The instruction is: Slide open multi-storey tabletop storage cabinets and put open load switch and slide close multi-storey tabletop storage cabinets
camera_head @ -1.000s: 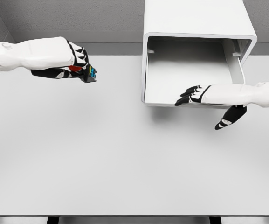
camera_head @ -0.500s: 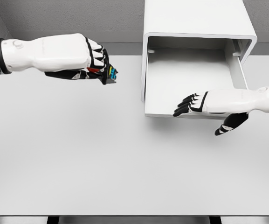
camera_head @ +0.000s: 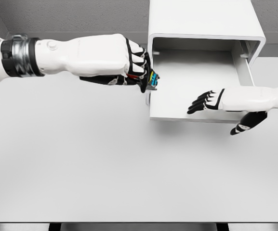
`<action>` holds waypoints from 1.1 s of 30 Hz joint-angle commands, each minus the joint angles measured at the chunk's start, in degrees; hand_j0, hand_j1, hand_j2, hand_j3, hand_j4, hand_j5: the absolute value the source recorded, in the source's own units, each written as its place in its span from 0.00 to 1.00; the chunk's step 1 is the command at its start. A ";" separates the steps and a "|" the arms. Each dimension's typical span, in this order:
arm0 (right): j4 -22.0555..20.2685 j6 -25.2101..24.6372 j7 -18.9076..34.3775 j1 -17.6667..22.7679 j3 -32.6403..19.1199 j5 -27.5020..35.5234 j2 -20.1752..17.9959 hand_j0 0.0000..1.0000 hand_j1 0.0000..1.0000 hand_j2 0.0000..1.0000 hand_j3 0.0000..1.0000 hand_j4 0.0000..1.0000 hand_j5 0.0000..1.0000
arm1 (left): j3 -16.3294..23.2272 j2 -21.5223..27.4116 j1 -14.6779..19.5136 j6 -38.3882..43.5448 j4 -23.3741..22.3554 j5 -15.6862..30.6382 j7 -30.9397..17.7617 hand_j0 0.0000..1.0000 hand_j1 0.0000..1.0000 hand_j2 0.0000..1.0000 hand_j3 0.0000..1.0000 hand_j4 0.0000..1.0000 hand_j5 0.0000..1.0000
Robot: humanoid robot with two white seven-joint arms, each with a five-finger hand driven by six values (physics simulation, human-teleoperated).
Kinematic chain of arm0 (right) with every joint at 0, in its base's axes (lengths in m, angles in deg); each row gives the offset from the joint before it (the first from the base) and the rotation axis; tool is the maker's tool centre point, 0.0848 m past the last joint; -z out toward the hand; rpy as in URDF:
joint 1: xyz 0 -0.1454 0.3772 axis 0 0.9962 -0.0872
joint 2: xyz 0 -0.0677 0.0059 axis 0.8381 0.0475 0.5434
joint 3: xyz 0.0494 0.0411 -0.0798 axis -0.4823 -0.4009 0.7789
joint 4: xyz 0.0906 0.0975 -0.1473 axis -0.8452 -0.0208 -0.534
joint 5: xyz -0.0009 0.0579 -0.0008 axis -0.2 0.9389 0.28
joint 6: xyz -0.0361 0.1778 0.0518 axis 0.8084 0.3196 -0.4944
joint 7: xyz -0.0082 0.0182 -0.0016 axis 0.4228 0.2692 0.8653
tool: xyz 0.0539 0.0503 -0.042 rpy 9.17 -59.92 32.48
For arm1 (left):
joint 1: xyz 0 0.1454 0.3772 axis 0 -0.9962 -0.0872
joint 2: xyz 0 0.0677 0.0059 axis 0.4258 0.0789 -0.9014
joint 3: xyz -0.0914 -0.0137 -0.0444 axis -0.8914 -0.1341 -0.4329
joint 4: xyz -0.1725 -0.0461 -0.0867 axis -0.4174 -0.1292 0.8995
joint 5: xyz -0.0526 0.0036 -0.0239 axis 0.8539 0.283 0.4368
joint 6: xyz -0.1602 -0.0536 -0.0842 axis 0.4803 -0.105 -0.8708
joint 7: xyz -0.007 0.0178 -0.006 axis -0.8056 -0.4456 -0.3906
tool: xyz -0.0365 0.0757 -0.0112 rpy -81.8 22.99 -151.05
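A white storage cabinet [camera_head: 204, 19] stands at the back right of the table, its lower drawer [camera_head: 196, 113] pulled out toward me with nothing visible inside. My left hand [camera_head: 136, 67] is shut on a small dark load switch [camera_head: 151, 80] with red, yellow and blue parts, held in the air right at the drawer's left wall. My right hand [camera_head: 204, 102] lies over the drawer's front edge, four fingers extended inside and the thumb [camera_head: 242, 126] hanging below the front panel.
The white table [camera_head: 81, 159] spreads wide in front and to the left of the cabinet. A grey wall runs behind it. The table's front edge lies near the bottom of the view.
My left hand has carried the load switch rightward from the far left up to the drawer's left wall. The drawer has slid further out, and my right hand has shifted slightly right.
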 commanded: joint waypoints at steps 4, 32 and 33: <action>-0.19 -0.15 -0.02 0.00 -0.07 2.25 -2.38 1.00 1.00 1.00 1.00 1.00 1.00 | 0.89 -4.96 0.62 0.27 -2.54 -1.84 -0.01 0.43 0.43 0.43 0.43 0.43 0.43; -0.28 -0.15 -0.02 -0.09 -0.16 2.25 -5.99 1.00 1.00 1.00 1.00 1.00 1.00 | 5.37 -20.96 1.49 0.27 -22.23 -13.54 -0.01 0.43 0.43 0.43 0.43 0.43 0.43; -0.28 -0.15 -0.02 -0.09 -0.16 2.25 -5.99 1.00 1.00 1.00 1.00 1.00 1.00 | 5.37 -21.31 1.58 0.27 -23.11 -14.50 -0.01 0.43 0.43 0.43 0.43 0.43 0.43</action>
